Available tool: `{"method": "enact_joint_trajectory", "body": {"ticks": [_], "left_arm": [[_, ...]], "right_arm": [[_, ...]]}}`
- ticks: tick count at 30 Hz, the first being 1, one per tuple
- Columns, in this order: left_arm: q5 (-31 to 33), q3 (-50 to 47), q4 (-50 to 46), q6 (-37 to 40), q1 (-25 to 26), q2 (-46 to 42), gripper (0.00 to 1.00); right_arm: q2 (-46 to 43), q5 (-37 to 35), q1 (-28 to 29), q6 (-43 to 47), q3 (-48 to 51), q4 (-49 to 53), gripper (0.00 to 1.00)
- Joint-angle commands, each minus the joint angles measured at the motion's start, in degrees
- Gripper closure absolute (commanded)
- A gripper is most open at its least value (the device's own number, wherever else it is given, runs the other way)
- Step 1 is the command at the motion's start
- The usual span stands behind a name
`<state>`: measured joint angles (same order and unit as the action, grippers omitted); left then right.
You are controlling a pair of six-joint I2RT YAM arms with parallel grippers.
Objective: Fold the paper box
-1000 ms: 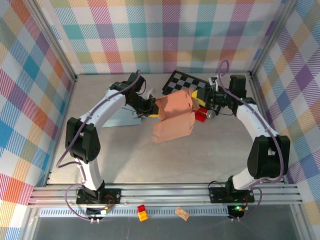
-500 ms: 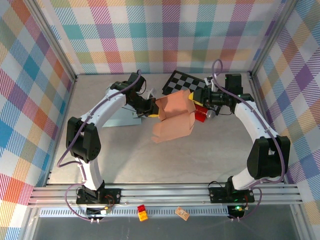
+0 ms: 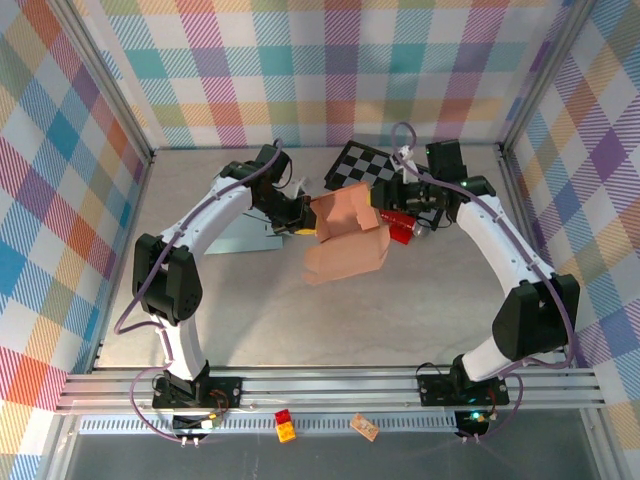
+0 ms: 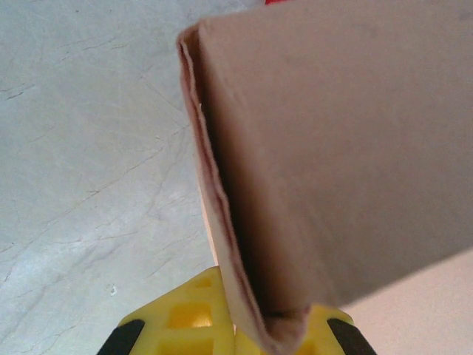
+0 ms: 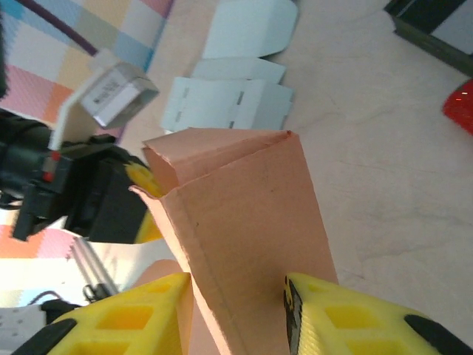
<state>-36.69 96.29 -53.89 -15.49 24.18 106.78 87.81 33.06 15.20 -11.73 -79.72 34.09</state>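
The left arm (image 3: 205,225) rises from its base and bends right, and its left tool (image 3: 298,216) is pressed together on the left edge of the paper box (image 3: 345,240). In the left wrist view that doubled cardboard edge is pinched between the yellow fingers (image 4: 177,319). The right arm (image 3: 505,245) arches up and bends left, bringing the right tool (image 3: 388,208) to the box's right side. In the right wrist view its fingers (image 5: 336,310) flank a folded panel, close against it on either side; whether they grip it cannot be told. The box is half-formed and hangs above the bench (image 3: 300,330), between the two tools. Pale blue flat blanks (image 3: 240,235) lie behind the left arm, and a checkerboard (image 3: 362,160) and a red item (image 3: 401,234) are near the right tool.
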Motion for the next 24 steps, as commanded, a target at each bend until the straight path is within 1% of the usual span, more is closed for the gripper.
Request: {"method": "enact_joint_trajectory", "body": {"ticks": [1,4,8,11,15,19,22,24], "left_arm": [[-0.2,1.9,-1.7,1.0,-0.6,-0.4,1.0],[-0.1,1.7,-1.8,1.1,-0.6,-0.6,1.0],[-0.1,1.6,-2.0,1.1,-0.5,-0.8,1.0],[0.0,1.7,-2.1,1.0,-0.5,-0.9,1.0],[0.6,2.1,-2.4,0.7,-0.3,-1.0,1.0],[1.0,2.6,-2.5,0.0,0.2,-0.9,1.0],[1.3,2.6,-2.3,-0.5,0.6,-1.1,1.0],[1.4,2.7,-2.4,-0.5,0.8,-1.1,1.0]], "right_arm": [[-1.3,-10.5,1.7,3.7,-2.0,3.9,0.61],[-1.1,-16.0,3.5,4.4,-2.8,5.3,0.62],[-0.4,-21.1,6.4,5.2,-3.7,6.8,0.64],[-0.1,-25.6,8.3,4.7,-4.2,7.1,0.69],[2.1,-33.5,11.5,4.1,-6.9,10.1,0.74],[5.9,-46.6,16.3,2.8,-10.7,15.0,0.79],[9.4,-56.1,19.7,1.6,-14.2,19.1,0.86],[10.7,-59.5,21.0,0.5,-15.3,20.3,0.91]]}}
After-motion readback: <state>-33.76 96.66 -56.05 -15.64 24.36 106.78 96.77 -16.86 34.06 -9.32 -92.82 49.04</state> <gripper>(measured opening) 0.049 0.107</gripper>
